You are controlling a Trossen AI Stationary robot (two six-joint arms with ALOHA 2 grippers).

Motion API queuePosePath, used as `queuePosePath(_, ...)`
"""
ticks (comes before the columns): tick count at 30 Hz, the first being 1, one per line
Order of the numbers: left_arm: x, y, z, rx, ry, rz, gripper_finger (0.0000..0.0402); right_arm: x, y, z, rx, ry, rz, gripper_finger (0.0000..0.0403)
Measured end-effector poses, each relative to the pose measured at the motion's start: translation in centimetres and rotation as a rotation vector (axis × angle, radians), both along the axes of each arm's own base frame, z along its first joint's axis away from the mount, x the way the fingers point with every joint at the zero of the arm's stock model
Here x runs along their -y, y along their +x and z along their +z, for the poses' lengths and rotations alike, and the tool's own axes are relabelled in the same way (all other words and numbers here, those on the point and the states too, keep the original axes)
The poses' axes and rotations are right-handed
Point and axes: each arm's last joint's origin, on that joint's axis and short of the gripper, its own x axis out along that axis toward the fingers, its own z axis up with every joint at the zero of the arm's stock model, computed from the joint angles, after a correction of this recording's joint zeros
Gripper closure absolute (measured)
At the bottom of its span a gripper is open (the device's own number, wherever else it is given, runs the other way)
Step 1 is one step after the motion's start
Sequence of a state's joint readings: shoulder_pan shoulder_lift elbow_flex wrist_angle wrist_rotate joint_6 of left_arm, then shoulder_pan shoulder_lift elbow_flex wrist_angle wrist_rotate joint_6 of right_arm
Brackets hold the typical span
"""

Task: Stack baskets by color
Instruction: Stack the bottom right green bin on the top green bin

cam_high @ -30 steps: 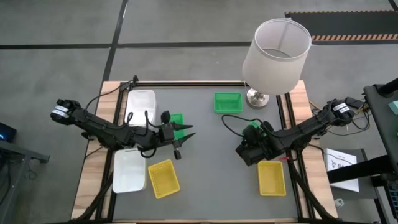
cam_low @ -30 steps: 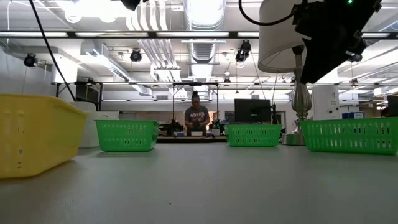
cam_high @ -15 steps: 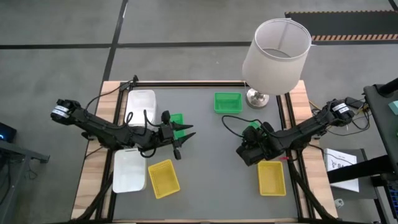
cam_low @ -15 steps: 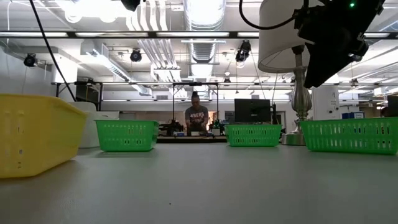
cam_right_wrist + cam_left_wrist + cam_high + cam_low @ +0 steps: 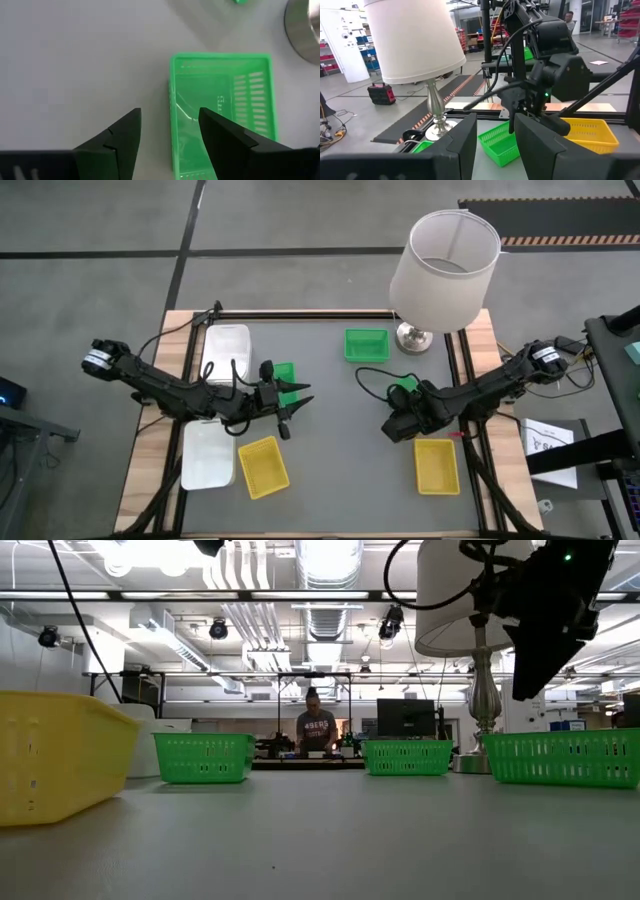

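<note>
One green basket [image 5: 222, 117] below right tool [image 5: 170, 131] — jaws open, empty — left tool [image 5: 292, 402] parted, empty.

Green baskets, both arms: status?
Right gripper open, above a green basket, empty. Left gripper open, empty, hovering by another green basket. Third green basket beside lamp. Nothing stacked yet.

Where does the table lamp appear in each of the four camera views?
High view: the lamp is at the table's far right corner.
Low view: right of centre, shade cut off at the top.
Left wrist view: upper left, shade and stem.
Right wrist view: only its metal base, top right corner.
Shared landmark: the green basket near the lamp base, under the right arm.
</note>
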State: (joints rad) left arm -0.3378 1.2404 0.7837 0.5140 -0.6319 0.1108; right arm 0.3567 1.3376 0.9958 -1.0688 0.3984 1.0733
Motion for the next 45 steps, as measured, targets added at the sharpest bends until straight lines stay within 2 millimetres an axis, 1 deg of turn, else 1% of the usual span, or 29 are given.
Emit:
queuePosePath(7, 0.0, 0.0, 0.0, -0.001, 0.003, 0.001, 0.0285, -0.2, 0.5, -1.2, -0.069, 0.015, 0.008, 0.0211)
queuePosePath(12, 0.0, 0.0, 0.0, -0.001, 0.002, 0.001, 0.0285, -0.2, 0.7, -2.1, -0.102, -0.004, 0.013, 0.0211)
queuePosePath(19, 0.0, 0.0, 0.0, 0.0, 0.001, 0.001, 0.0285, 0.1, -0.1, -4.0, -0.17, -0.029, 0.003, 0.0211)
queuePosePath(22, 0.0, 0.0, 0.0, 0.0, 0.001, 0.001, 0.0285, 0.2, -0.3, -4.6, -0.171, -0.029, 0.015, 0.0217)
queuePosePath(24, 0.0, 0.0, 0.0, 0.0, 0.001, 0.001, 0.0285, 0.1, -0.2, -5.0, -0.158, -0.024, 0.043, 0.0229)
queuePosePath(27, 0.0, 0.0, 0.0, 0.001, 0.001, 0.001, 0.0285, 0.1, 0.0, -5.3, -0.135, -0.017, 0.073, 0.0259)
queuePosePath(36, 0.0, 0.0, 0.0, 0.001, 0.0, 0.001, 0.0285, 0.0, 0.2, -5.5, -0.114, -0.011, 0.103, 0.038)
queuePosePath(38, 0.0, 0.0, 0.0, 0.002, 0.0, 0.001, 0.0285, 0.0, 0.2, -5.5, -0.116, -0.012, 0.107, 0.039)
queuePosePath(45, 0.0, 0.0, 0.0, 0.001, 0.0, 0.001, 0.0285, -0.1, 0.5, -5.2, -0.125, -0.017, 0.17, 0.0393)
